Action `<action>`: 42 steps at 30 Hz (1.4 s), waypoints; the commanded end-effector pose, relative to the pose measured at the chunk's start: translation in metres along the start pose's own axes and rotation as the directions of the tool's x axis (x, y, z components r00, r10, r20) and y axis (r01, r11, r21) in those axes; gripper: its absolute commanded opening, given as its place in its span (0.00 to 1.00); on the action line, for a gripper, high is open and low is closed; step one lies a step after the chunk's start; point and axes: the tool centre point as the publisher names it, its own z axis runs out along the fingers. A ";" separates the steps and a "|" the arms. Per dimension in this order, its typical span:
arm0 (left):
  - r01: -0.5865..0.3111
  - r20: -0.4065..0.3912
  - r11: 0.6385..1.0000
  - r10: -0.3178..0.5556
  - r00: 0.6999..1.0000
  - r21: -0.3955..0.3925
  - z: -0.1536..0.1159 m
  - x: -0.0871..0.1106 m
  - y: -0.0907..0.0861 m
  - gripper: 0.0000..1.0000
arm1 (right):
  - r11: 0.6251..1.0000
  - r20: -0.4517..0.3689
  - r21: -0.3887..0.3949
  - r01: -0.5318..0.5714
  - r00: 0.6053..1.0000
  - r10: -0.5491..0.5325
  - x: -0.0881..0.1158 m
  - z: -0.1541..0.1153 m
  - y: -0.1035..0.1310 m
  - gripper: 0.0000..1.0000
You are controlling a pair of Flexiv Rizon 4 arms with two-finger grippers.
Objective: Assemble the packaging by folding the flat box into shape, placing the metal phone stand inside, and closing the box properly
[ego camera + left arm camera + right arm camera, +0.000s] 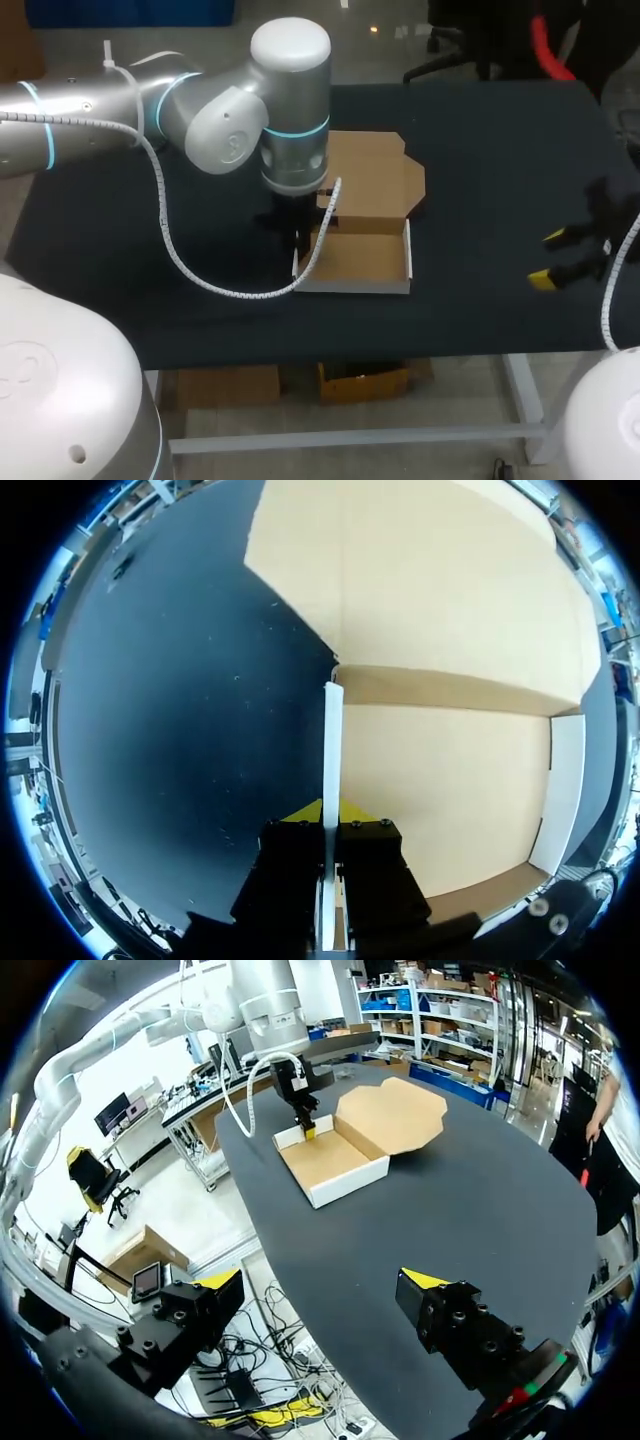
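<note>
The folding step was in hand. The left end effector (330, 815) was closed on the box's near side wall (332, 760), the thin white panel standing upright and running straight out from between its yellow tips, with one finger on each face. Beside that end effector, on the inner side of the wall, lay the brown floor of the box (360, 255). Its far side wall was already raised, and a low wall stood across the edge ahead of the fingers. Past that edge the lid (375, 175) lay open and flat on the dark worktop (480, 180). The right end effector (555, 258) hung well apart from the box, out near the worktop's edge, its two fingers spread wide and holding nothing. From its wrist view the box (335, 1165) sat far ahead of it. The metal phone stand did not show in any view, so its place could not be told. By my reading the tray was nearly formed, while loading and closing were not yet begun. The next move probably called for the left end effector to let go of the wall without tipping it outward. The tray would then need steadying while the stand was fetched and set inside.
</note>
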 end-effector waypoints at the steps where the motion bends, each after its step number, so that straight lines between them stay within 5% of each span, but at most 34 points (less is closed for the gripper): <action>1: -0.001 0.001 1.000 0.001 1.000 -0.006 0.002 0.000 -0.003 0.00 | 0.999 -0.085 0.040 0.025 0.996 -0.022 0.000 -0.005 0.003 1.00; 10: -0.007 -0.009 1.000 0.006 1.000 -0.025 0.002 -0.004 -0.004 0.00 | 0.986 -0.200 0.093 0.138 0.973 -0.117 0.013 -0.019 -0.010 1.00; 26: 0.000 0.004 0.998 0.000 1.000 -0.069 0.004 -0.006 -0.005 0.00 | 0.983 -0.011 0.047 0.177 0.984 -0.177 0.025 -0.037 -0.022 1.00; 42: 0.025 0.057 0.999 -0.023 0.998 -0.035 -0.003 -0.006 -0.005 0.00 | 0.980 0.023 0.028 0.196 0.980 -0.197 0.030 -0.038 -0.022 1.00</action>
